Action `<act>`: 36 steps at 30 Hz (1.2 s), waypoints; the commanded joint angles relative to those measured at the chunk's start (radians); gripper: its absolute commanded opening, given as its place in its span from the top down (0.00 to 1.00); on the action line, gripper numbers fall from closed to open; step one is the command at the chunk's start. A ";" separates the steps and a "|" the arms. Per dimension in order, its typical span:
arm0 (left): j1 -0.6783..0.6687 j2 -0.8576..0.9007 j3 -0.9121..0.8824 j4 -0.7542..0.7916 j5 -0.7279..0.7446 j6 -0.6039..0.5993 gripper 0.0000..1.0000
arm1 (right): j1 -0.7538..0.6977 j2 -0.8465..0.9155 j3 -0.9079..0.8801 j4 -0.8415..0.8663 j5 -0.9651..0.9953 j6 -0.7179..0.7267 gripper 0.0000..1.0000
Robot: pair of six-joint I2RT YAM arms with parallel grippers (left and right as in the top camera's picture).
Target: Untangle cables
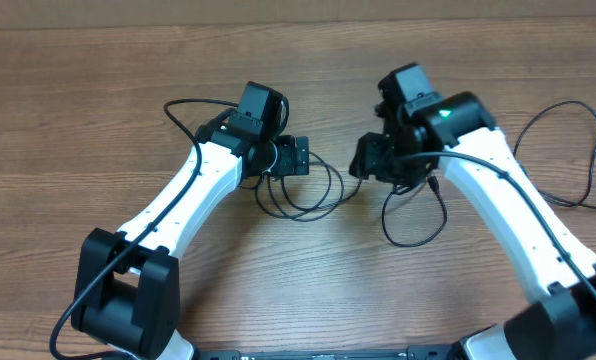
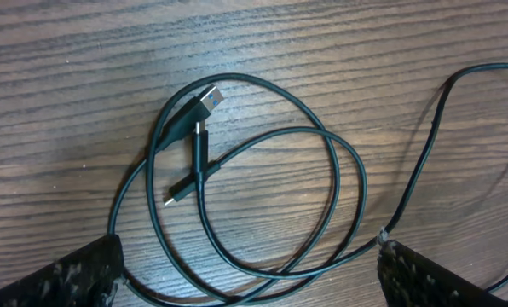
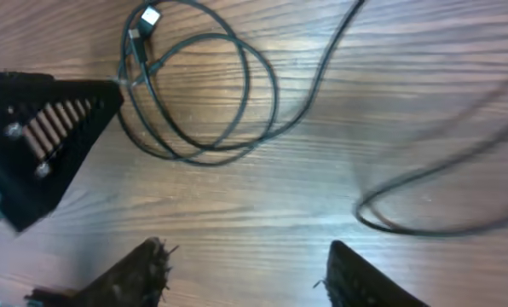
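Both arms hung over the brown wood-grain table (image 1: 298,300). The thin black cables (image 2: 333,159) lay there in loose overlapping loops, with a silver-tipped USB plug (image 2: 210,97) inside the coil (another strand (image 2: 425,145) trailed off to the right). The left gripper (image 2: 250,264) was spread wide above that coil, gripping nothing. The right gripper (image 3: 245,269) was likewise released and empty, just beside the loops.

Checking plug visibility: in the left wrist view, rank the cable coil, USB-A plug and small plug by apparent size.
1. The coil, largest by far.
2. The USB-A plug, thicker and wider.
3. The small plug, thinner; counting its sleeve it looks about as long, so 2 and 3 are close.
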 commanded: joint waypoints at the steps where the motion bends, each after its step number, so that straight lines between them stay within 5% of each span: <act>1: -0.002 0.002 0.001 0.001 -0.008 -0.014 0.05 | -0.020 -0.014 0.008 -0.042 0.084 -0.007 0.40; 11: -0.002 0.002 0.002 0.000 -0.008 -0.014 0.05 | -0.043 -0.014 -0.259 0.145 0.099 0.089 0.36; 19: -0.002 0.002 0.002 0.000 -0.005 -0.014 0.05 | -0.039 -0.014 -0.484 0.500 -0.048 0.089 0.47; 26: -0.002 0.002 0.001 0.000 -0.005 -0.014 0.06 | -0.011 -0.014 -0.520 0.612 -0.129 0.094 0.52; 36: -0.002 0.002 0.002 -0.004 -0.005 -0.015 0.06 | 0.038 0.016 -0.574 0.724 0.029 0.356 0.53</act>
